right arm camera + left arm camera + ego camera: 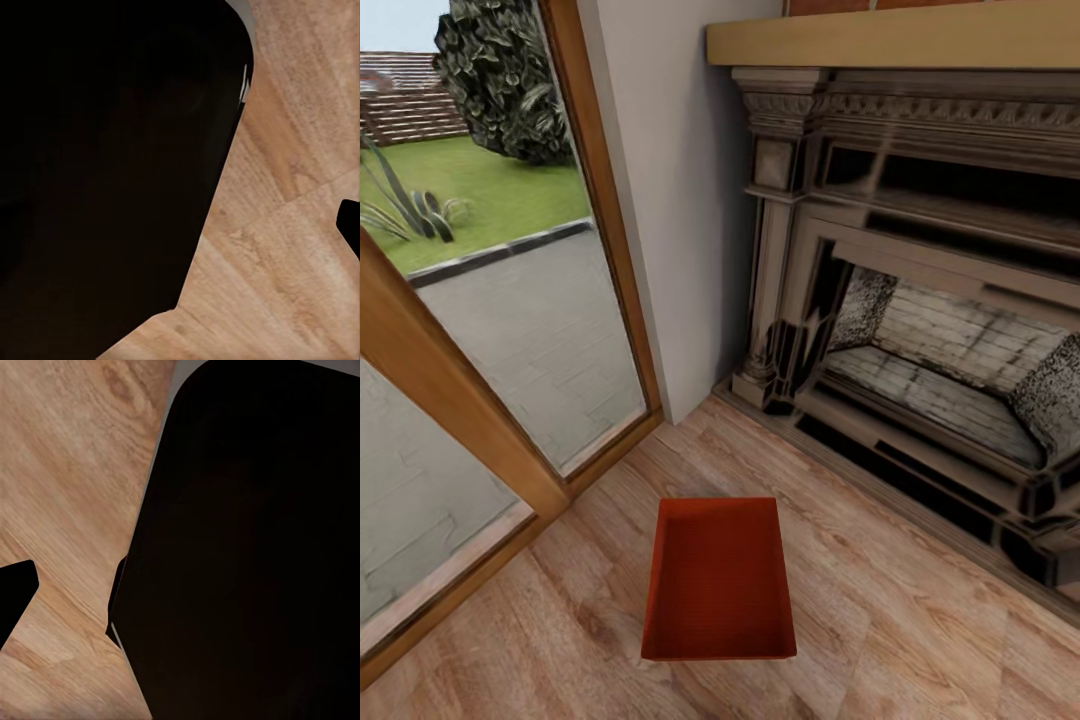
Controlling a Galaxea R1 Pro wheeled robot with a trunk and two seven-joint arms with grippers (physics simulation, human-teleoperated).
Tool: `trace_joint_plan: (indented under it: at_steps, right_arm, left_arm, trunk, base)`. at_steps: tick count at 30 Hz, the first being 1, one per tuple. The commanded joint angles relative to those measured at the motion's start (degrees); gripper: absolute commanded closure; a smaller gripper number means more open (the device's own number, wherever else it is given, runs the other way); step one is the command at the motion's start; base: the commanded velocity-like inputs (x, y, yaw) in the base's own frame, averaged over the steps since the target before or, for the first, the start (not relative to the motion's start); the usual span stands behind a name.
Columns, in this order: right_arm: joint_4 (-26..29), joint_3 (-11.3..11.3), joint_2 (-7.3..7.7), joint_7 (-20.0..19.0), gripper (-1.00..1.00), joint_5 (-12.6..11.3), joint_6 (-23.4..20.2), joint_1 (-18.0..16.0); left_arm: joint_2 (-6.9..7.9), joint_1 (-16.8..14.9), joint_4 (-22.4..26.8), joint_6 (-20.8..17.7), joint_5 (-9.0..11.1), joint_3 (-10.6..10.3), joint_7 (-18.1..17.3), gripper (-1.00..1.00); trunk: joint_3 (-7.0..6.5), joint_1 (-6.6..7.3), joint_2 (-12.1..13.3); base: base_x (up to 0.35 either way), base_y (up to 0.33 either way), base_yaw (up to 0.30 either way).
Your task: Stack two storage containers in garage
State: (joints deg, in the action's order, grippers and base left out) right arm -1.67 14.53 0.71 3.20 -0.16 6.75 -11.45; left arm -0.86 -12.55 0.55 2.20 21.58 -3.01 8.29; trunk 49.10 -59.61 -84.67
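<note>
I have one red bin point(718, 580) in the head view, sitting on the wood floor point(920, 640) of the living room, low and near the middle of the picture, so straight ahead of me and close. Its long axis runs near to far, the short ends facing me and the wall. The fireplace point(920, 340) stands to its right and farther off; the glass door point(510, 330) with its wooden frame is to the left, with the garden beyond. The bin is empty and upright.

Neither arm reaches into the head view, so I judge the bin lies forward of both hands and about midway between them; I cannot say which arm is nearer. Grasping the two long walls from either side looks the natural approach.

Both wrist views give me wood planks and a large black body close to the lens, nothing of the bin. The head view gives the bin. From these pictures I cannot tell whether either hand is open or closed.
</note>
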Motion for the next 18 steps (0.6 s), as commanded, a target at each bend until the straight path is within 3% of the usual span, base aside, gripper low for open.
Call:
trace_joint_plan:
  at_steps: [1, 18]
  right_arm:
    - [-0.2, 0.3, -0.03, 0.2, -1.0, 0.0, 0.3, -0.1]
    - [-0.2, 0.3, -0.11, -0.1, -1.0, -0.1, 0.0, -0.1]
  left_arm:
    - [-0.02, 0.0, 0.0, 0.2, 0.4, -0.3, 0.2, -1.0]
    - [-0.02, 0.0, 0.0, 0.2, 0.4, -0.3, 0.1, -1.0]
  trunk:
    - [0.03, 0.0, 0.0]
    - [0.5, 0.0, 0.0]
  base:
    - [0.0, 0.0, 0.0]
    - [0.0, 0.0, 0.0]
